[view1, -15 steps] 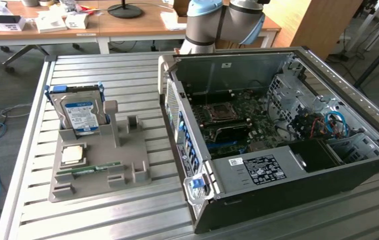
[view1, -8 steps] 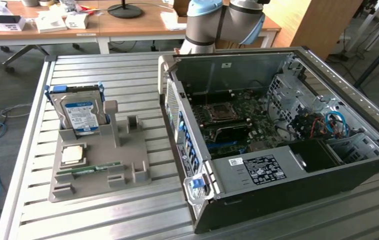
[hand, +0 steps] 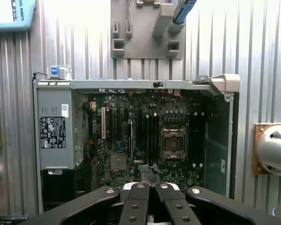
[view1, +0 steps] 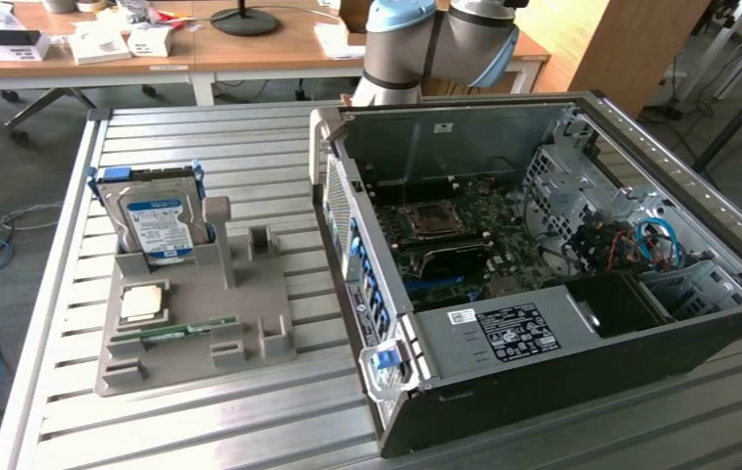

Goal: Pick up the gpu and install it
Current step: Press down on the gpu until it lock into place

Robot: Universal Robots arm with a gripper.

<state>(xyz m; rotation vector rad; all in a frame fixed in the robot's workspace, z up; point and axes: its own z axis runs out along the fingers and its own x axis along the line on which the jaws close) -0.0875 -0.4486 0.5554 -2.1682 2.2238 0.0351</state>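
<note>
**Item 1. Gripper** (hand: 149, 187): black, two fingers (hand: 136, 201) brought together with their tips touching. Nothing can be made out between them for certain. It hangs high over the open computer case, looking straight down onto the motherboard. The grey and pale-blue arm (view1: 443, 44) stands behind the case at the far edge of the table.

**Item 2. Gpu** (hand: 131, 138): position uncertain. The likeliest candidate is a thin board seen edge-on, standing in an expansion slot of the motherboard, just beside the white slot (I would not swear to it from here).

**Item 3. Computer case** (view1: 541, 392): black tower laid on its side with the side panel off, on the exterior view's right.
- Motherboard (view1: 476, 225).
- Bare CPU socket (view1: 426, 217) near the middle of the board.
- Grey power supply (view1: 508, 328) with a white label at the near end.
- Blue cables (view1: 659, 240) in the drive bay.

**Item 4. Grey parts tray** (view1: 260, 333): on the exterior view's left, well apart from the gripper.
- Hard drive (view1: 156, 220) with a blue-white label, upright in its stand.
- Square processor chip (view1: 143, 302), lying flat below the drive.
- Narrow green RAM stick (view1: 175, 333), lying flat near the chip.

**Item 5. Slatted metal table** (view1: 149, 431): carries both the tray and the case.

**Item 6. Wooden desk** (view1: 266, 49): behind the table, with small boxes and a black lamp base on it.
</note>
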